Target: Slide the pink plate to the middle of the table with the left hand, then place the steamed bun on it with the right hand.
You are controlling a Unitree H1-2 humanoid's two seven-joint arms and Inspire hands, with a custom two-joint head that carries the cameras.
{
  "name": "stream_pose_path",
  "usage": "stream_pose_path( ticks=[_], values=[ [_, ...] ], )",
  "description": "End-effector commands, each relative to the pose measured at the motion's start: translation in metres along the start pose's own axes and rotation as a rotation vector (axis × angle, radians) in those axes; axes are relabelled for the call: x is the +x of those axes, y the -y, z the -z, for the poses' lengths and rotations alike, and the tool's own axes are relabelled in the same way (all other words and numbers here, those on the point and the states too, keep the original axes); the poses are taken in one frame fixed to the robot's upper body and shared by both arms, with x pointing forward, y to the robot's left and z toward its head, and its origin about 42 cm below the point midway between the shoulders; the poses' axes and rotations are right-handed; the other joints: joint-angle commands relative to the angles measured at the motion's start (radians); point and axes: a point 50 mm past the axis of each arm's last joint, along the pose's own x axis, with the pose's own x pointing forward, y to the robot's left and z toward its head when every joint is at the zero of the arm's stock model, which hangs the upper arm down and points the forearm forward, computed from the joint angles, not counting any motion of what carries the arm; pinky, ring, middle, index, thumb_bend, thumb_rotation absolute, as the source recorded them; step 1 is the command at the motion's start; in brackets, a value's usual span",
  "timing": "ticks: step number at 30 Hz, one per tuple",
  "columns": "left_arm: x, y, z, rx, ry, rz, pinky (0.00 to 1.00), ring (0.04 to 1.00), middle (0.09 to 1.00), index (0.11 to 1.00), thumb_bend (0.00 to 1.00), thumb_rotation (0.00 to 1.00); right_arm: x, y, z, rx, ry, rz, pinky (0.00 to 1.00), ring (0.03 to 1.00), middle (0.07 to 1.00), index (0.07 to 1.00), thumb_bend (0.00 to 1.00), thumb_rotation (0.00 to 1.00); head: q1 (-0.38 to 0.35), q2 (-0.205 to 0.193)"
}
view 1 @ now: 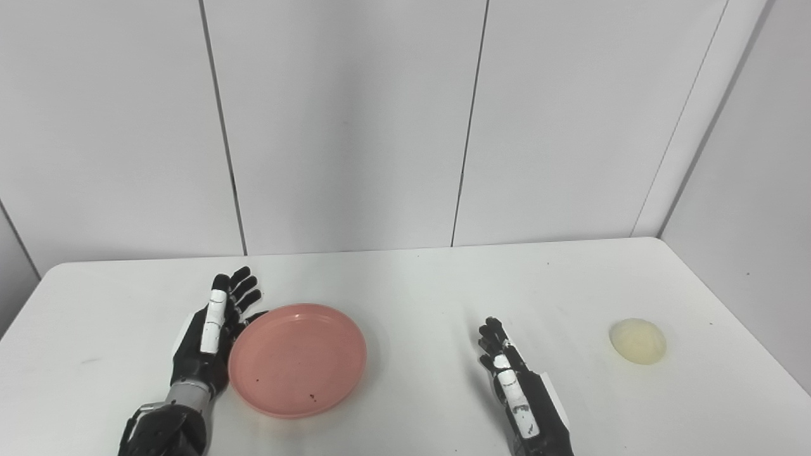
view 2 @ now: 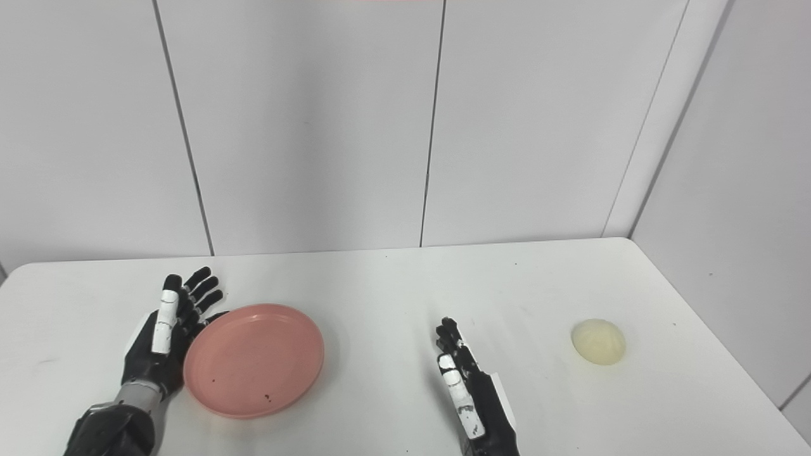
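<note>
Filling the lower half of both views:
Table: white, with rounded far corners; it stands against pale wall panels split by dark vertical seams, and a side wall runs along its right edge.
Plate: pink, round and shallow, lying flat on the table left of centre, toward the near edge; a few small dark specks dot its inside; nothing lies on it.
Left hand: black with a white strip along one finger, standing on edge just left of the plate, palm turned toward it; its fingers are straight and fanned apart, pointing away from the robot; the thumb reaches to the plate's upper left rim, and the palm sits against the left rim or a hair off it, which of the two I cannot tell; it grips nothing.
Right hand: black with white strips, low over the table right of centre, near the bottom edge; fingers stretched out and pointing away from the robot, close together but not curled, holding nothing; well apart from plate and bun.
Bun: pale cream dome, resting on the table far to the right, near the right edge, untouched by either hand and well apart from the plate.
</note>
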Motion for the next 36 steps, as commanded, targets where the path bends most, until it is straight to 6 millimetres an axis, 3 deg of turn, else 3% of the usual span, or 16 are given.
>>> stream_pose_path(
  ticks=[1, 7, 14, 27, 36],
  values=[
    [0.01, 0.015, -0.021, 0.014, 0.09, 0.035, 0.69, 0.898, 0.911, 0.852, 0.89, 0.92, -0.005, -0.007, 0.009, 0.024, -0.03, 0.003, 0.97, 0.96, 0.948, 0.955, 0.76, 0.88, 0.0, 0.0],
    [0.01, 0.03, -0.018, 0.026, 0.088, 0.051, 0.7, 0.889, 0.91, 0.846, 0.88, 0.93, -0.006, -0.009, 0.009, 0.029, -0.03, 0.002, 0.97, 0.959, 0.946, 0.954, 0.76, 0.87, -0.007, 0.002],
    [0.011, 0.046, -0.014, -0.051, 0.104, 0.025, 0.77, 0.899, 0.905, 0.824, 0.87, 0.87, -0.007, -0.011, 0.009, 0.028, -0.026, 0.001, 0.97, 0.953, 0.942, 0.954, 0.75, 0.86, -0.02, 0.003],
    [0.004, 0.056, -0.006, -0.06, 0.078, 0.043, 0.75, 0.891, 0.901, 0.825, 0.88, 0.88, -0.006, -0.012, 0.009, 0.018, -0.033, 0.001, 0.96, 0.955, 0.95, 0.961, 0.75, 0.87, -0.031, 0.004],
    [-0.009, 0.065, 0.001, -0.071, 0.06, 0.031, 0.82, 0.906, 0.905, 0.806, 0.89, 0.86, -0.006, -0.013, 0.009, 0.021, -0.032, 0.0, 0.97, 0.954, 0.952, 0.961, 0.74, 0.86, -0.028, 0.007]
  ],
)
